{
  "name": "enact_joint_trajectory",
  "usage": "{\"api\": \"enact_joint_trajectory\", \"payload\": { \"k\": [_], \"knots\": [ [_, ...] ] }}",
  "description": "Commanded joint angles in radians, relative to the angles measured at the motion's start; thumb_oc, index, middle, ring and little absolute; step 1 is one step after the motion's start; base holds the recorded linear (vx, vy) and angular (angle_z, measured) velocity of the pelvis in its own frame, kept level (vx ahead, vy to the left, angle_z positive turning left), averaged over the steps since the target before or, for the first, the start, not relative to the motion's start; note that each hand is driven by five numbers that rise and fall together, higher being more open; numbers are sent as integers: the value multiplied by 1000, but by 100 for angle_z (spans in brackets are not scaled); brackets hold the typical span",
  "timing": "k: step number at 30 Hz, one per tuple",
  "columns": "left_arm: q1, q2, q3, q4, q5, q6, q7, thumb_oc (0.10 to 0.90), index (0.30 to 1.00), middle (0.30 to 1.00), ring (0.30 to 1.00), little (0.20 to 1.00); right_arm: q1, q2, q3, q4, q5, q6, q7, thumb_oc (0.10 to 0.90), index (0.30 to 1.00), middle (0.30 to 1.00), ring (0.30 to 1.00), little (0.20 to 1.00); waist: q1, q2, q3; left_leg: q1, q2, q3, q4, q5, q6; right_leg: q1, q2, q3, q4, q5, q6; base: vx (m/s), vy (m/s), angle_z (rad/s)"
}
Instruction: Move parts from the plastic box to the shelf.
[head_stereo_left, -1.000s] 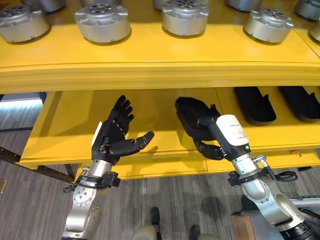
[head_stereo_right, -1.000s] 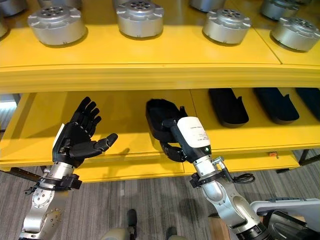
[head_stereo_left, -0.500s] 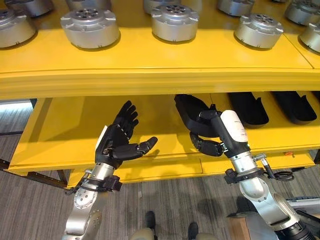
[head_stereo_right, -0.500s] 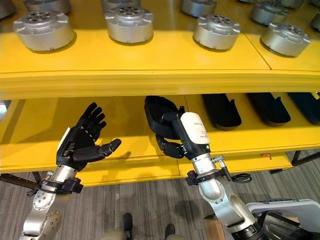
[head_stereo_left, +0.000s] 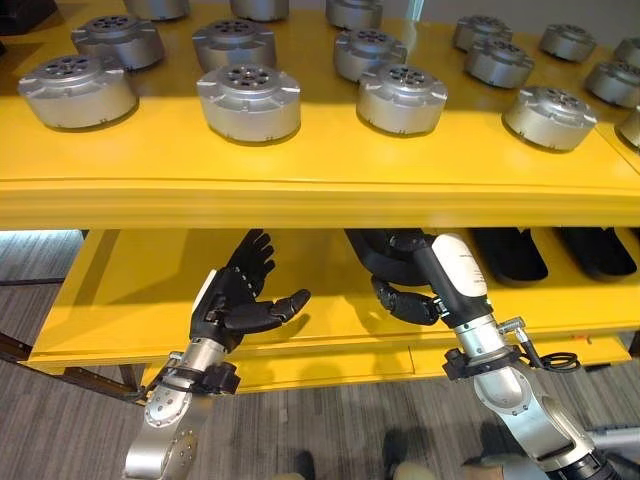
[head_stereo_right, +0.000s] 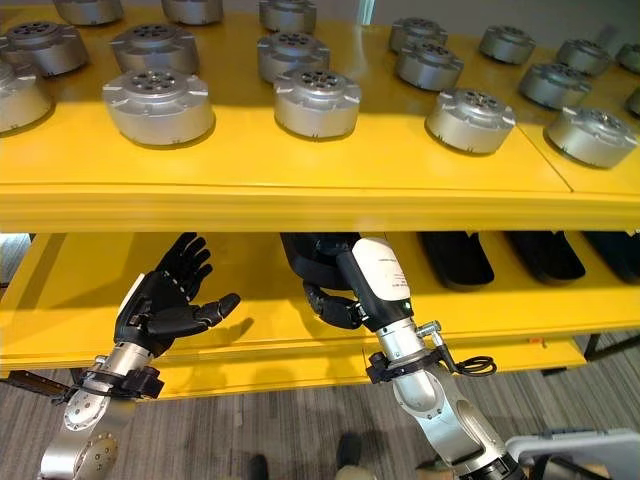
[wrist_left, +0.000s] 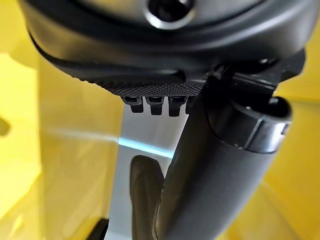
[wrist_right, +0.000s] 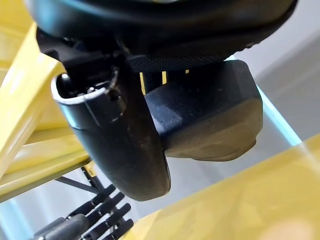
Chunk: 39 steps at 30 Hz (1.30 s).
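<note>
right hand (head_stereo_right: 335, 305) fingers curled round the black part (head_stereo_right: 312, 257) over the yellow lower shelf (head_stereo_right: 250, 330); left hand (head_stereo_right: 160, 300) spread wide, empty.

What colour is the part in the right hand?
Black; the moulded part held by the right hand shows best in the right wrist view.

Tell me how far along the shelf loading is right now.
Done: three black parts already lie on the lower shelf, right of the hands. In hand: the right hand grips another black part just over that shelf. The left hand hovers open and empty. Left: setting this part down and releasing it.
</note>
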<state>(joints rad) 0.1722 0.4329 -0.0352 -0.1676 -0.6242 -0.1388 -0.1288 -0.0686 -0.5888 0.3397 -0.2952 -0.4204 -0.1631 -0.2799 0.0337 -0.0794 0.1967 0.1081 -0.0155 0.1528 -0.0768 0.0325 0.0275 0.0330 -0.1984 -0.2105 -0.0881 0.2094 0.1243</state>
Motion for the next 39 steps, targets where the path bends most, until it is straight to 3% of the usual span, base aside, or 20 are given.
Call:
{"api": "enact_joint_trajectory", "payload": {
  "k": [1, 11, 22, 27, 39],
  "knots": [
    [-85, 6, -18, -128, -32, -106, -36, 900, 1000, 1000, 1000, 1000, -146, -35, -47, -48, 43, -45, -48, 400, 300, 300, 300, 300, 4, 32, -54, 56, 139, 18, -11, -67, -95, 43, 25, -15, 21, -125, 52, 34, -20, 38],
    [-73, 17, -19, -126, -32, -122, -21, 900, 1000, 1000, 1000, 1000, -142, -49, -36, -38, 68, 0, -80, 400, 300, 300, 300, 300, 12, 30, -54, 62, 140, -3, -11, -66, -94, 82, 37, -6, 14, -140, 39, 15, -6, 3],
    [-108, 39, -34, -130, -44, -78, -14, 900, 1000, 1000, 1000, 1000, -198, -67, -41, -15, 83, 66, -53, 400, 300, 300, 300, 300, 21, 30, -23, 40, 129, -13, -3, -58, -86, 46, 48, 14, 74, -177, 26, -27, -14, 4],
    [-181, 47, -49, -119, -33, -98, -6, 900, 1000, 1000, 1000, 1000, -271, -67, -38, 15, 85, 79, -58, 400, 300, 300, 300, 300, 24, 27, 30, -54, 141, -17, 118, -73, -88, -35, 45, 22, 184, -211, 14, -140, -46, 10],
    [-309, 38, -65, -109, 26, -59, 34, 900, 1000, 1000, 1000, 1000, -401, -28, -53, 126, 134, 112, -94, 400, 300, 300, 300, 300, 28, 9, 136, -231, 171, -39, 367, -141, -82, -181, 47, 35, 398, -291, -23, -67, -59, 5]
  ]
}}
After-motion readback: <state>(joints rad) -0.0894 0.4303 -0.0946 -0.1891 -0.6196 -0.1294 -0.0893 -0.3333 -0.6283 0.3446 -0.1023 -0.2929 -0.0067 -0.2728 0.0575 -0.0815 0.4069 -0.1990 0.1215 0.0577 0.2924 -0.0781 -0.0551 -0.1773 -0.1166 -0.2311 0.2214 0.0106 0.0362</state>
